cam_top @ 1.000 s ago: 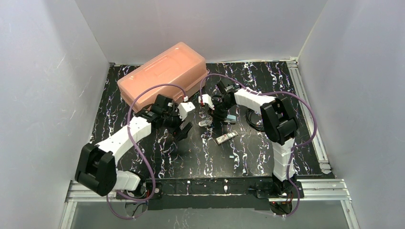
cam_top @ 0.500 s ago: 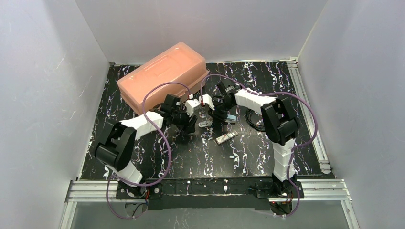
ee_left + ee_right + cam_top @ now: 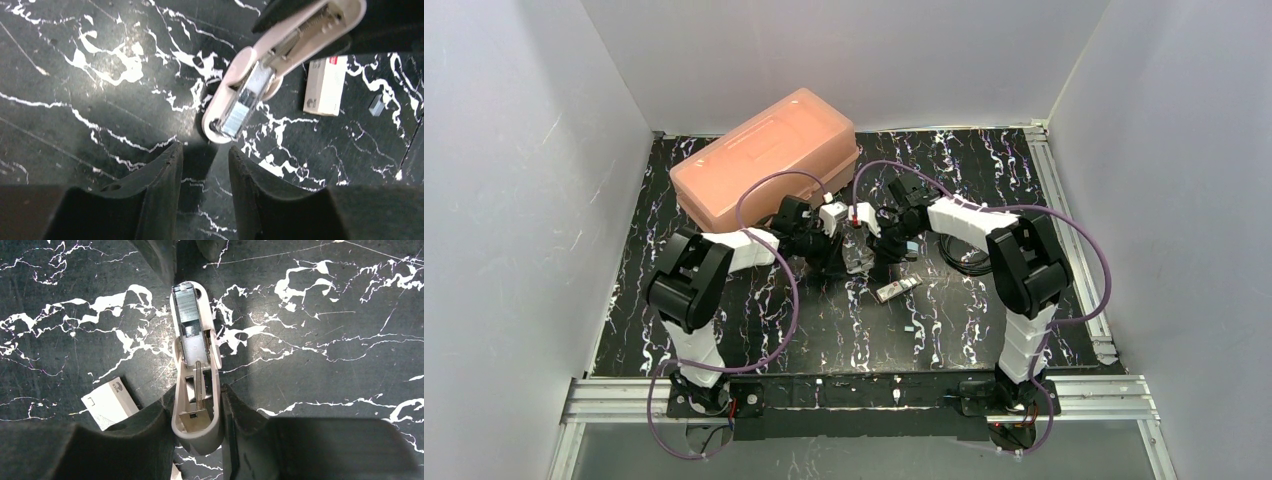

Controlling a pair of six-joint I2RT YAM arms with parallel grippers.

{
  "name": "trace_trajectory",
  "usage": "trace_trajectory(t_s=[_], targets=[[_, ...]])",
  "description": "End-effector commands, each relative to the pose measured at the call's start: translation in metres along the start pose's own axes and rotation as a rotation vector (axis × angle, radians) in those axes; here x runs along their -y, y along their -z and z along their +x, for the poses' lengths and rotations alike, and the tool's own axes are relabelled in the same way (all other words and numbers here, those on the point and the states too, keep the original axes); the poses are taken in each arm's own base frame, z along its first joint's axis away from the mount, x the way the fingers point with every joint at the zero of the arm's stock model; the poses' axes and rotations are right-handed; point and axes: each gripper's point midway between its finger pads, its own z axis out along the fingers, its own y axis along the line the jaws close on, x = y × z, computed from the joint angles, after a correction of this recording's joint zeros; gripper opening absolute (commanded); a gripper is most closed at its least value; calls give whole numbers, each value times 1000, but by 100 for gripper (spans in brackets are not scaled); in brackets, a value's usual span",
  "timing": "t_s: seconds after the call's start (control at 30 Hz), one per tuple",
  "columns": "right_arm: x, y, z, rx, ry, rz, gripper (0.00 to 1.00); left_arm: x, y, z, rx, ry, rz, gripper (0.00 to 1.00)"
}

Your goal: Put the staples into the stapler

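Far left, peach lidded case (image 3: pixel 764 160) parked; mid-table, left gripper (image 3: pixel 205 155) spread apart, empty, just short of the nose; right gripper (image 3: pixel 196 405) clamped on the rear flanks of the stapler (image 3: pixel 195 365), magazine open; probably light, stiff, slick plastic, so best pinched by the sides, clear of the spring (image 3: pixel 198 385); white carton (image 3: pixel 110 410) just beside; staples (image 3: pixel 189 302) apparently seated up front.

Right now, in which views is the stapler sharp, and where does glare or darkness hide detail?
Right wrist view: the stapler is sharp, its staples distinct; the right hand gripping it is almost black. Left wrist view: the stapler's metal strip glints, a pale sheen lies on the table by its tip, the open left hand is dark. Top view: evenly lit, stapler barely visible between the hands.
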Motion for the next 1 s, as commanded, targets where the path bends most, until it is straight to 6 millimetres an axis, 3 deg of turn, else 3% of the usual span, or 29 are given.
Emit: trace_trajectory(t_s=[0.0,0.27,0.63,0.97], targets=[[0,7,-15,56,20,42,19,13,-10,-16,33,48,69,35],[-5,0,0,-13,-6,90,17,17,-21,-5,10,74,71,22],[-17,-14,-15,-39,-32,165,18,21,-30,8,-19,120,88,3],[-21,-21,-23,-24,-57,166,30,20,-31,13,-30,136,86,0]])
